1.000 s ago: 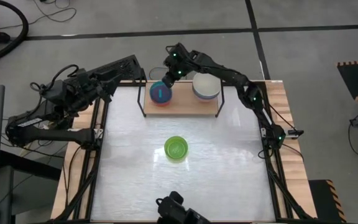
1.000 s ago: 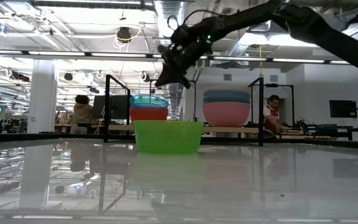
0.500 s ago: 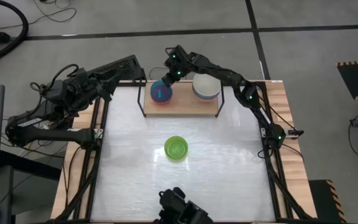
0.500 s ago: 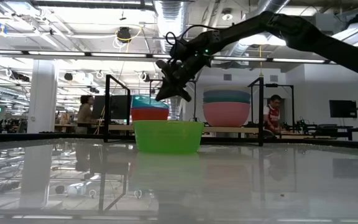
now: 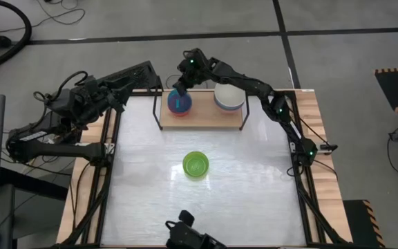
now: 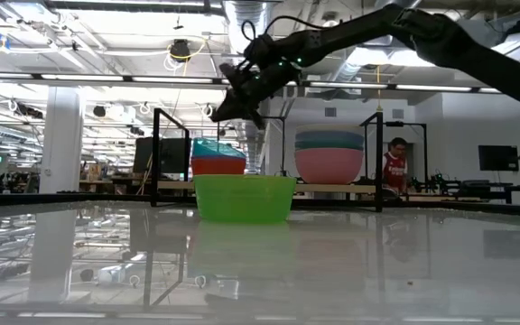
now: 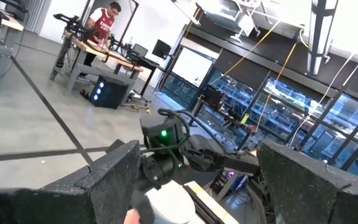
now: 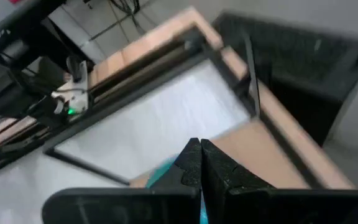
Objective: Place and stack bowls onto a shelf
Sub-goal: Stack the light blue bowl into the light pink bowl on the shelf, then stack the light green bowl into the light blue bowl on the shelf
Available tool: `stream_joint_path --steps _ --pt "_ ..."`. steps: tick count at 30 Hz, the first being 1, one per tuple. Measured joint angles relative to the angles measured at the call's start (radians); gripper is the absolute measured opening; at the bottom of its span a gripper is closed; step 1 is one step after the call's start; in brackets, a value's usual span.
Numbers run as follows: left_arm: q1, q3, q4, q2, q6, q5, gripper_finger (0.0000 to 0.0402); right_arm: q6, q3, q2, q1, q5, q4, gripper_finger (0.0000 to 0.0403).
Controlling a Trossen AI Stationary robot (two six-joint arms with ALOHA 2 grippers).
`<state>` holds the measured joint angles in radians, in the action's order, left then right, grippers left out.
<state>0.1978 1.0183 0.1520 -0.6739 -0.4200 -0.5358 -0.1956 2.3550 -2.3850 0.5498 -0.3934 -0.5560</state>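
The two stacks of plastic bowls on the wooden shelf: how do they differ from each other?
The left stack of smaller bowls is narrower than the right stack of larger bowls. The left stack shows a teal bowl over a red-orange one; the right stack shows blue above pink, and cream-white on top from above. The right gripper hangs shut over the left stack, while the right forearm is above the right stack. Both stand upright on the light-wood shelf.

Right gripper (image 5: 181, 84) raised at far edge, fingers closed; left arm (image 5: 81, 104) parked table-left
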Motion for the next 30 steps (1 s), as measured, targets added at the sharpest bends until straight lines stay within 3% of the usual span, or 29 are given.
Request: stream_joint_path --steps 11,18,23,26,28,30 --pt "0.0 0.0 0.023 0.0 -0.031 -0.02 0.0308 0.029 0.0 -0.088 -0.009 0.059 0.021 0.0019" --pt "0.0 0.0 0.024 0.0 -0.038 -0.026 0.0308 0.021 -0.001 -0.067 -0.015 0.055 -0.005 0.0025" --pt "0.0 0.0 0.024 0.0 -0.029 -0.022 0.0308 0.033 -0.001 0.051 -0.022 0.001 -0.124 0.0023" --pt "0.0 0.0 0.031 0.0 -0.012 -0.012 0.0308 0.065 0.003 0.176 -0.031 -0.027 -0.295 0.0029" --pt "0.0 0.0 0.047 0.001 -0.011 0.008 0.0308 0.091 0.004 0.249 -0.044 -0.019 -0.432 0.0039" --pt "0.0 0.0 0.065 0.001 -0.012 0.029 0.0308 0.096 0.004 0.305 -0.074 0.065 -0.55 0.005"
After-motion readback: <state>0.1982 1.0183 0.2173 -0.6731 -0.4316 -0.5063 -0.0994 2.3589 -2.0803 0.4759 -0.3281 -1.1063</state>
